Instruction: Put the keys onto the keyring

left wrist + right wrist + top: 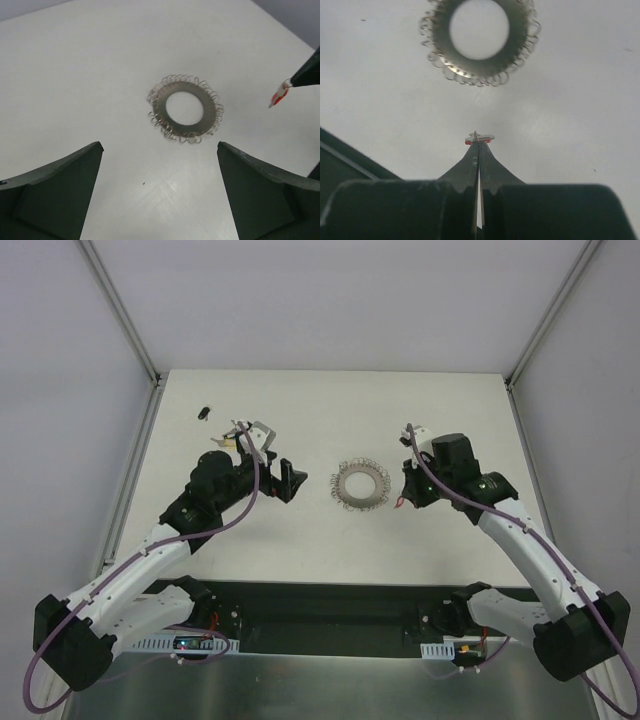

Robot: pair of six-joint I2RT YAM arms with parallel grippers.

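The keyring (pixel 344 486), a grey metal ring with a frilly wire edge, lies flat in the middle of the table. It also shows in the left wrist view (pixel 186 130) and the right wrist view (pixel 479 69). My right gripper (pixel 408 496) is shut on a small silver key with a red tag (pixel 479 138), held just right of the ring and apart from it. The key also shows in the left wrist view (pixel 278 95). My left gripper (pixel 293 480) is open and empty, left of the ring, its jaws wide apart (pixel 160 145).
A small dark object (pixel 204 412) lies near the table's far left corner. Some small pale and metallic bits (pixel 240 433) show behind my left wrist; I cannot tell what they are. Frame posts stand at the back corners.
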